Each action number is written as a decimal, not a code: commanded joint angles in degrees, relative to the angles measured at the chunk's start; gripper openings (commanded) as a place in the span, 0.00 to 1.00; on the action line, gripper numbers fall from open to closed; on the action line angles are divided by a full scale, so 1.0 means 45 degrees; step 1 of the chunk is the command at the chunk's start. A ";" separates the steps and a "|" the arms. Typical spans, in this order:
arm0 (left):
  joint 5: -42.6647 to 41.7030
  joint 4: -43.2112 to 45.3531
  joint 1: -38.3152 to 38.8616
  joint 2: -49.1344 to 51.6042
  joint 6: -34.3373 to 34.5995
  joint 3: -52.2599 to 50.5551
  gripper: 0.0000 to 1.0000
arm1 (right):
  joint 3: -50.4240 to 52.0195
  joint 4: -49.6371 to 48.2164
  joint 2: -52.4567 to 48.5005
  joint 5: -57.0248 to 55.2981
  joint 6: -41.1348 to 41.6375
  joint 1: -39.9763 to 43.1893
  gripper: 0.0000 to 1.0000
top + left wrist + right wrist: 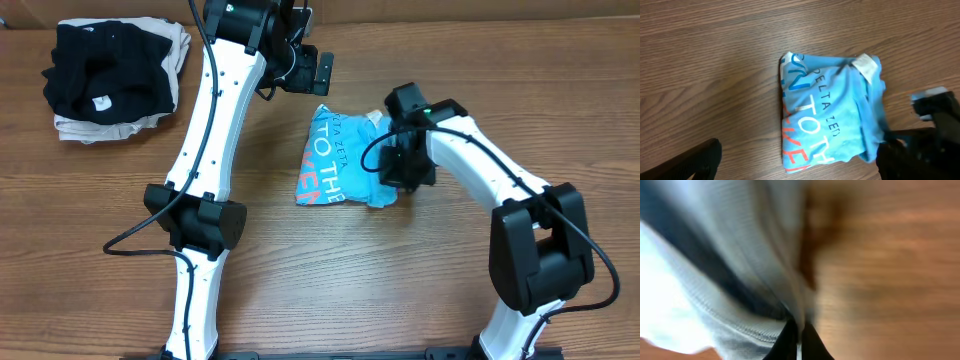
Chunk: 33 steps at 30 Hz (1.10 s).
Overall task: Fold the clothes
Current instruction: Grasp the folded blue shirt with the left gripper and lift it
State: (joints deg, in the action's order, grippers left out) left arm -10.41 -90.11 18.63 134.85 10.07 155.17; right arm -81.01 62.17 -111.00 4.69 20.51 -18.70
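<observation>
Our right claw (398, 178) is clenched on the right edge of the shirt (335, 160), with fabric pinched between its fingertips (787, 340). The shirt lies folded, lettering up, in the middle of the table (300, 280). Our left claw (320, 70) hangs released just beyond the shirt's far edge. Well apart at the left, a black garment (100, 70) sits on a beige garment (100, 128).

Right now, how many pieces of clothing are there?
3: a blue T-shirt at centre; a black garment at the overhead view's upper left, lying on a beige garment. That pile may hide more.
</observation>
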 commanded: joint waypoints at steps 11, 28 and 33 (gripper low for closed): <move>0.0359 -0.0155 -0.0015 0.0209 -0.0301 -0.1161 1.00 | -0.0287 0.1389 0.0690 -0.0457 0.0155 0.1418 0.93; -0.1549 -0.0335 0.2545 0.0209 -0.3541 -0.5139 0.96 | -0.1588 0.1209 0.0714 -0.0457 0.0151 0.3823 0.97; -0.1457 -0.0228 0.3419 0.0209 -0.5158 -0.6212 0.89 | -0.1588 0.1219 0.0714 -0.0457 0.0151 0.4022 0.97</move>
State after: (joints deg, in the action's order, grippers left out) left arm -16.05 -91.57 32.25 135.22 -5.50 130.37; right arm -86.80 67.72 -109.84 2.92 20.97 -0.86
